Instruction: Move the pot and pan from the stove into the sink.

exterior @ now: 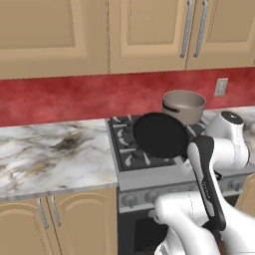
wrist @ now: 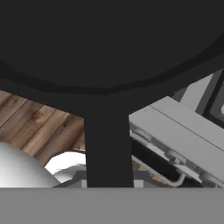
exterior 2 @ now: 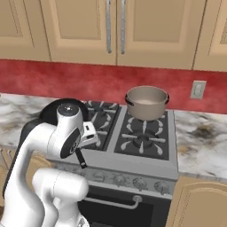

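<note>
Fingers pinch the pan's handle, with the pan lifted above the stove's front-left corner.

Largest first: the stove (exterior: 149, 172) sits between marble counters (exterior: 50, 154), its grates and burners below a red backsplash (exterior: 74, 97) and tan upper cabinets (exterior: 55, 35). The pot (exterior 2: 146, 102) stands on the rear grate, on the side away from the arm, without a lid and clear of everything else. The pan (exterior: 160, 135) hangs tilted in the air over the front-left burner, its black round body off the grates. In the hand view the pan's inside spreads across the top and its handle (wrist: 108, 148) runs straight down to the bottom edge, where the gripper's (exterior 2: 85, 134) tips close on it, the tips themselves showing on either side. In the right base view the handle's end pokes out below the gripper.
</note>
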